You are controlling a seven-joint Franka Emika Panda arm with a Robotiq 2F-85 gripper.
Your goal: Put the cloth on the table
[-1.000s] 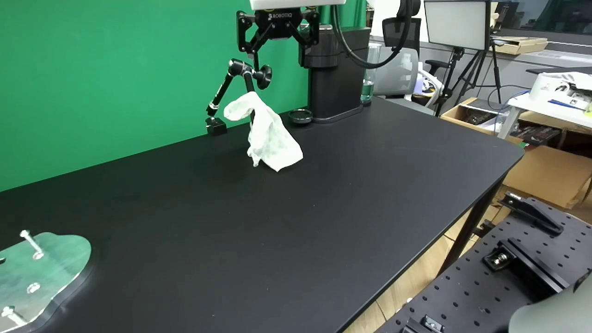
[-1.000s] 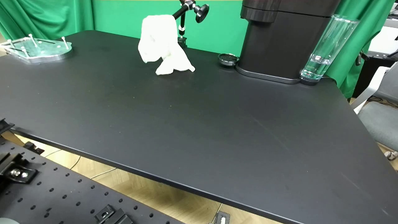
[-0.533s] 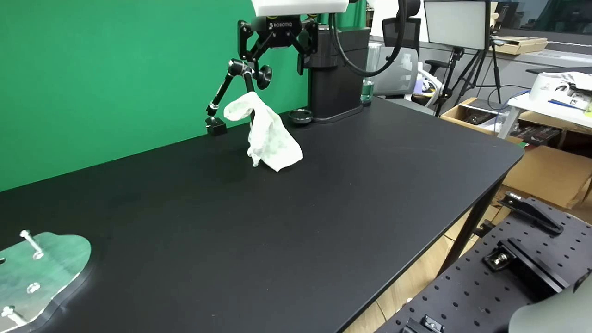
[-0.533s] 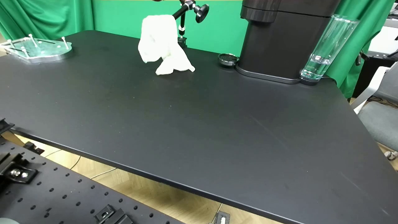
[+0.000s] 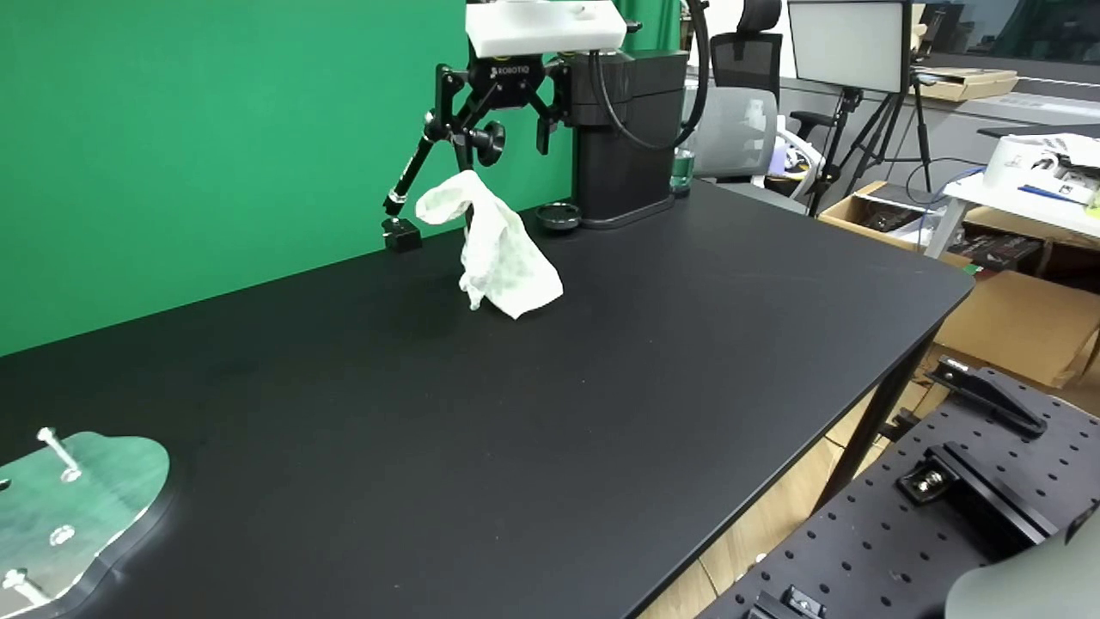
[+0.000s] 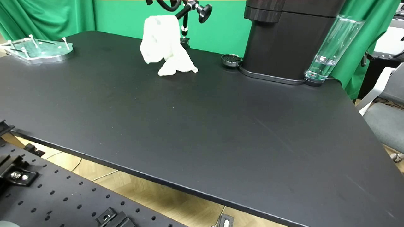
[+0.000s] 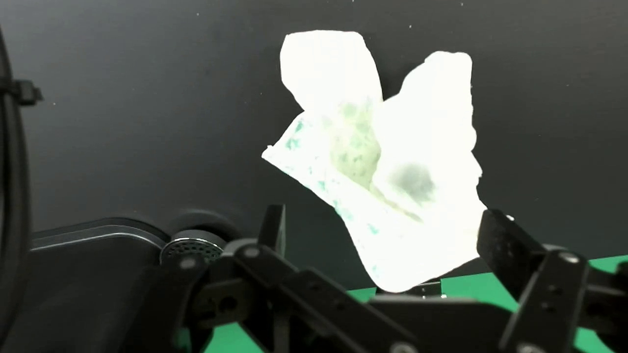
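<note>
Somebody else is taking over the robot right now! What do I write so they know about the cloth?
The pincer is open above the cloth, holding nothing.
The cloth is draped over the black stand; whether its bottom touches the table, I can't tell.
Done: pincer above the cloth, no grip yet.
Left: probably grip it, lift it off, lay it on the table.

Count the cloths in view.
1: the white cloth, draped over the black jointed stand in front of the green backdrop. Any behind the black machine would be hidden.
</note>
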